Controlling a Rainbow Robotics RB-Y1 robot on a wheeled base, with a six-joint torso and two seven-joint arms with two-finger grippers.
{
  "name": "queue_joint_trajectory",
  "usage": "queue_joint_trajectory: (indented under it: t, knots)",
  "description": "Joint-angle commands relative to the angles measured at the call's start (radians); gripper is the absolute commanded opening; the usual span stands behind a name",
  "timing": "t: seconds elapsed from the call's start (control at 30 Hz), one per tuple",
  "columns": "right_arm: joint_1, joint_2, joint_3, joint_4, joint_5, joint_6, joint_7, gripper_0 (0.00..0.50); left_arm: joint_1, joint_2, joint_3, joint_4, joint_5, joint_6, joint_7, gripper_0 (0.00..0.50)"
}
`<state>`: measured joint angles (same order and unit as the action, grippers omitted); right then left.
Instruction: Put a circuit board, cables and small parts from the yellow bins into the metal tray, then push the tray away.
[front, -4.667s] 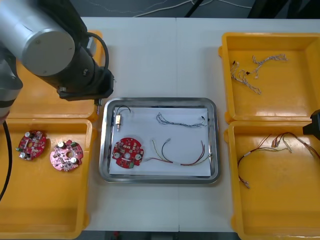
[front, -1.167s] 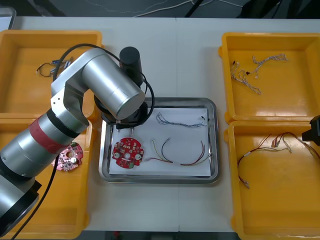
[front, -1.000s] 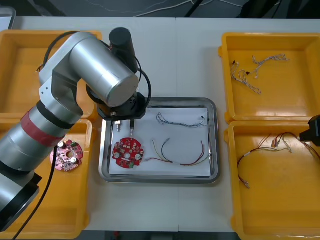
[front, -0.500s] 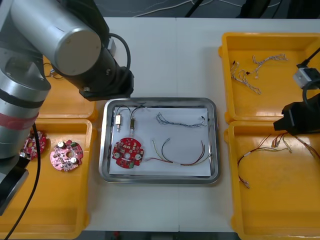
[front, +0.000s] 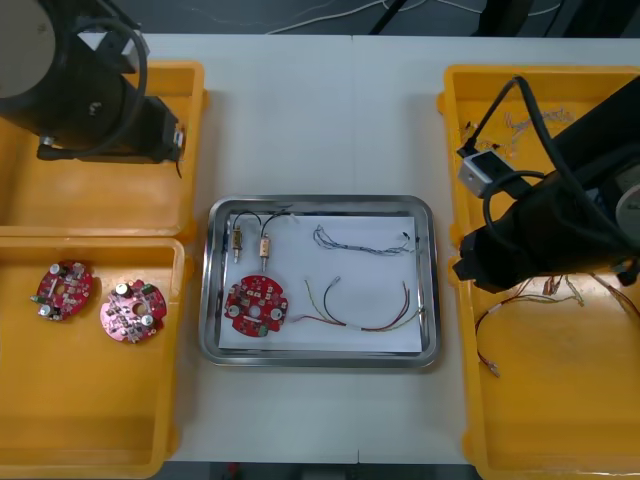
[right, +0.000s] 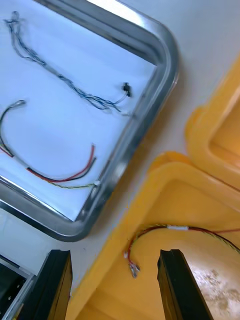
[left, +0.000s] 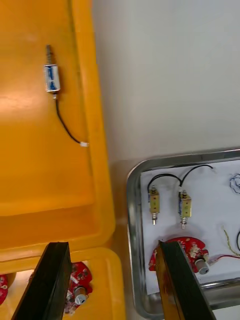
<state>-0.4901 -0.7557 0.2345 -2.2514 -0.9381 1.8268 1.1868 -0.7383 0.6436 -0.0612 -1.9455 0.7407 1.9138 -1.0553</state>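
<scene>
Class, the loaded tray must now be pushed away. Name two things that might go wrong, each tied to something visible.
The open right gripper hangs over the near right bin's wall; lowering here, it may strike that wall or snag the red and yellow cable.
The tray's small metal parts lie loose; a jerky push may slide them.
Left gripper, open, hangs over the far left bin.

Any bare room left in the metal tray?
Bare: white band between blue and white cable and red and yellow cable. Crowded: left in the tray, small metal parts, circuit board. Left gripper, right gripper: open, beside the tray.
</scene>
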Motion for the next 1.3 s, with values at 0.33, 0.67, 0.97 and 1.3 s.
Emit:
queue_joint_trajectory:
  t: [0.33, 0.67, 0.97, 1.3]
  knots:
    - [-0.219, 0.065, 0.362, 0.0, 0.108, -0.058, 0.073, 0.5, 0.206, 0.133, 0.27, -0.044, 0.08, 0.006, -0.065, 0.5]
    - [-0.363, 0.145, 0.635, 0.098, 0.162, -0.123, 0.099, 0.5, 0.306, 0.168, 0.308, -0.128, 0.032, 0.006, -0.114, 0.5]
    - [-0.45, 0.203, 0.839, 0.188, 0.216, -0.225, 0.106, 0.5, 0.381, 0.168, 0.386, -0.142, 0.042, 0.006, -0.267, 0.5]
    - [-0.489, 0.276, 0.991, 0.239, 0.32, -0.253, 0.114, 0.5, 0.387, 0.165, 0.396, -0.144, 0.049, 0.006, -0.292, 0.5]
